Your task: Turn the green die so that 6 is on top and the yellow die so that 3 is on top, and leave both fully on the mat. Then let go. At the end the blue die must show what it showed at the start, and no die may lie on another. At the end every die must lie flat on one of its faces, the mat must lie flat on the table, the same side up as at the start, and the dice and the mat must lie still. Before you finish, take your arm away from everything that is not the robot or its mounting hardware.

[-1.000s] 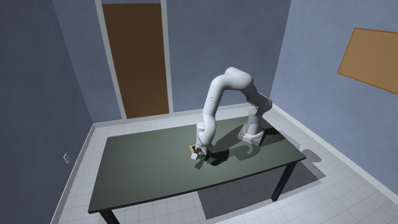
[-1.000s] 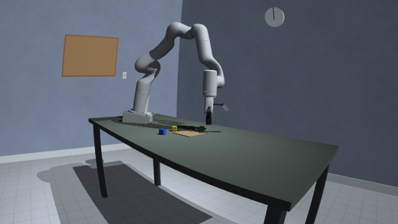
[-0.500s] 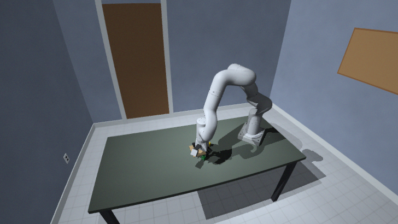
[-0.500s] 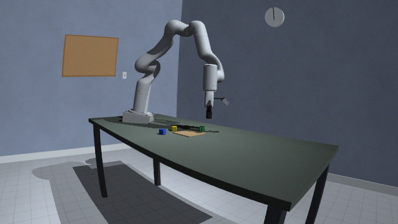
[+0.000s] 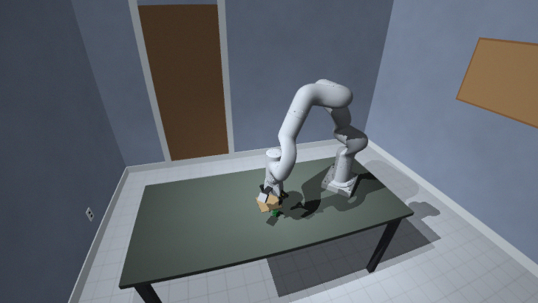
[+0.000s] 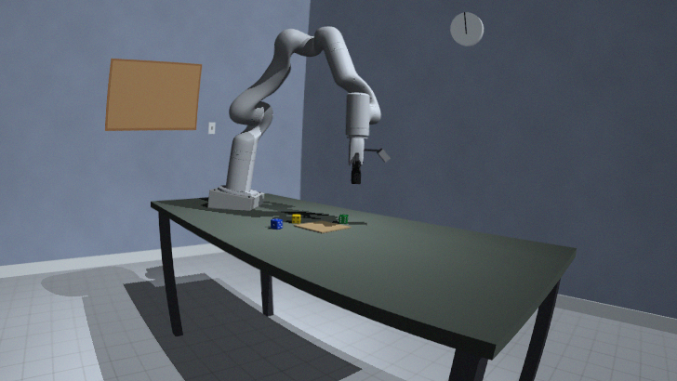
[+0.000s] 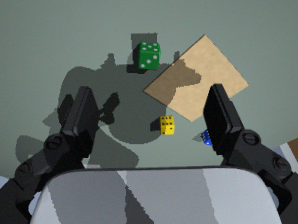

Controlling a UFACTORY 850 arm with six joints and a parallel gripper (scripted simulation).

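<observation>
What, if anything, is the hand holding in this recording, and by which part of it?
Nothing is held: the hand is open above the table.

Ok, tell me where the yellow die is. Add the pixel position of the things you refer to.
In the wrist view, the yellow die (image 6: 296, 218) (image 7: 167, 125) sits off the tan mat (image 6: 323, 228) (image 7: 215, 80), between it and the gripper's camera-side housing.
</observation>
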